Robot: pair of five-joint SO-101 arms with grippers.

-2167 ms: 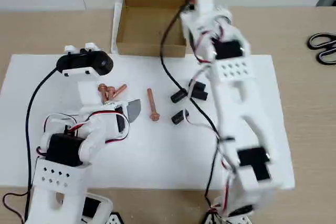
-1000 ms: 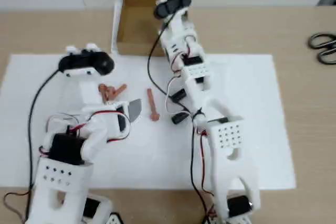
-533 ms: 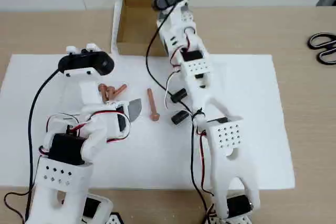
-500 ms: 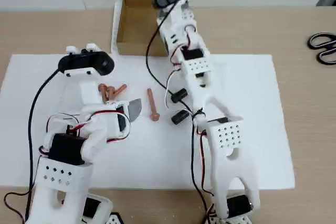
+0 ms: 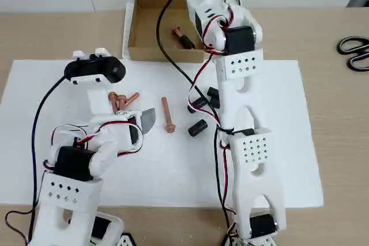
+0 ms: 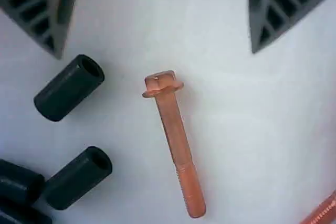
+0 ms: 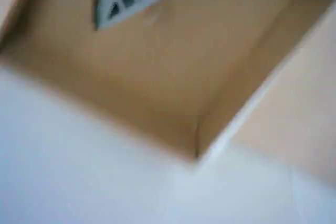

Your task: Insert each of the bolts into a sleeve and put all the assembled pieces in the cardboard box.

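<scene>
Cardboard box (image 5: 167,53) sits at the far edge of the white sheet (image 5: 277,159) on the desk (image 5: 323,27). One assembled bolt-in-sleeve (image 5: 181,37) lies inside the box. Right arm (image 5: 237,61) is stretched out over the box; right jaws: can't tell whether open or shut. On the sheet in front of the box: a loose bolt (image 6: 173,140), black sleeves (image 6: 69,87) just beside it, and a small bolt cluster (image 5: 121,101) off to the other side. Left jaws are wide open and empty, hanging over the loose bolt, well apart from the box.
</scene>
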